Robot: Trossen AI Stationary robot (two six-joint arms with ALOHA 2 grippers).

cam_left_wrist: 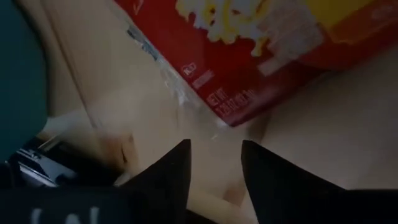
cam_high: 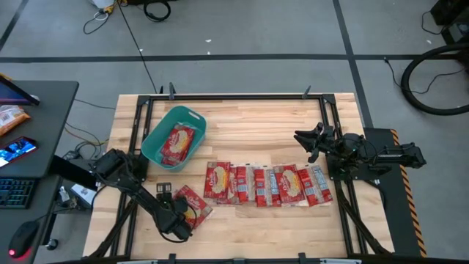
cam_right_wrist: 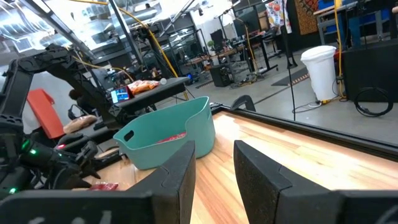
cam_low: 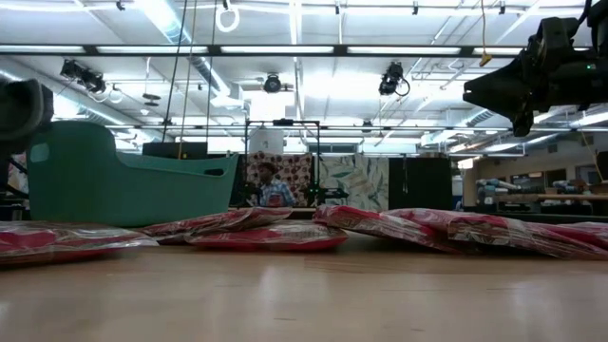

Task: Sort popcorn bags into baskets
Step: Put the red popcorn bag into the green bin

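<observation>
Left end effector (cam_high: 182,218), fingers parted and empty, hovers over popcorn bag (cam_high: 192,203) nearest the teal basket (cam_high: 154,138).

A teal tub (cam_high: 153,144) holds red popcorn bags (cam_high: 176,143). More bags (cam_high: 267,184) lie in an overlapping row. One bag (cam_high: 192,204) lies apart.

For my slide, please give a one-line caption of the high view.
Left gripper low over a stray popcorn bag; teal basket holds bags; right gripper waits, open.
</observation>
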